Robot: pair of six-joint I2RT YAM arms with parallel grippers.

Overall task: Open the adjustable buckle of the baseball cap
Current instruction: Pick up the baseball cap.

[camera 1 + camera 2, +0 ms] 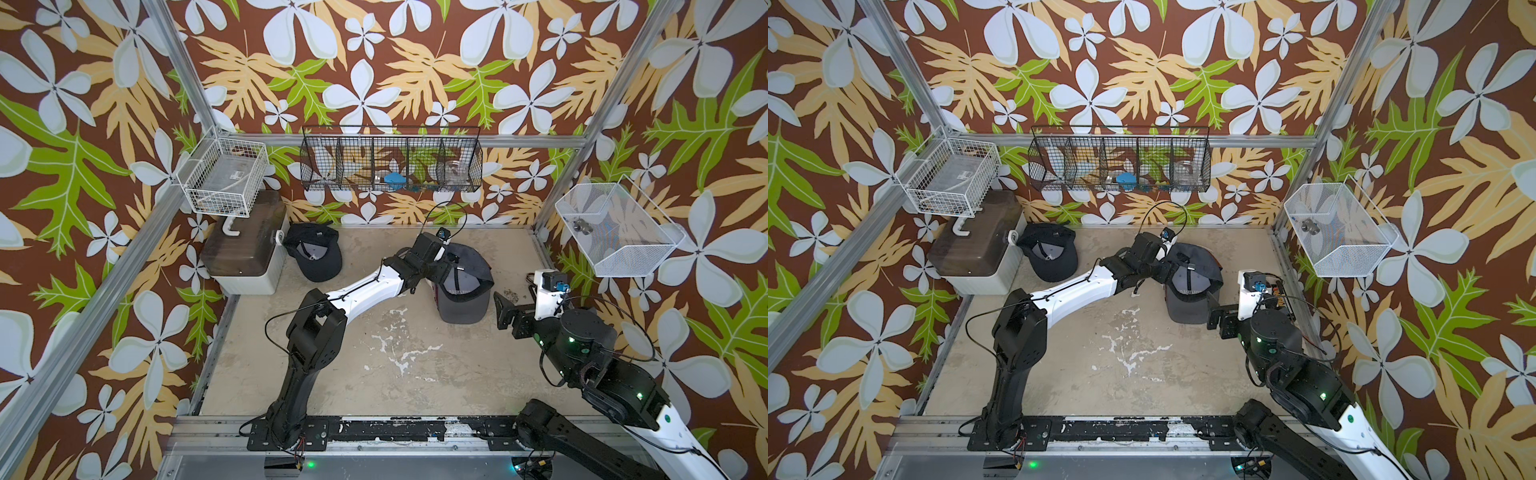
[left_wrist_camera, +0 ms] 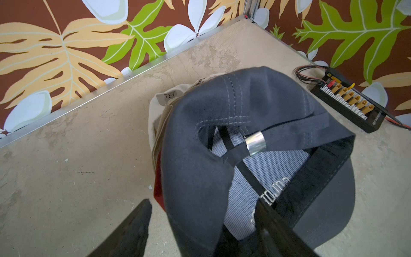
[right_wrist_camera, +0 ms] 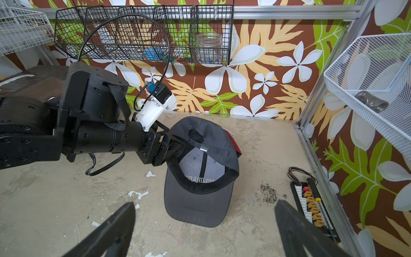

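Right wrist view | right hand (image 3: 205, 203) released, jaws wide, hovering beside brim (image 3: 195, 213) | grey baseball cap (image 3: 209, 124) upside down on table (image 3: 55, 200), right of centre | silver buckle (image 3: 204, 147) on rear strap (image 3: 219, 151), strap threaded through | left hand (image 3: 178, 144) unclenched, fingers (image 2: 138, 227) straddling cap's side rim, one inside.

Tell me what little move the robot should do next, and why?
Probably close the left gripper on the grey cap: its fingers straddle the cap's side wall, one inside, one outside, without pinching it. That should steady the cap so the open right gripper, hovering nearby, can reach the silver buckle.
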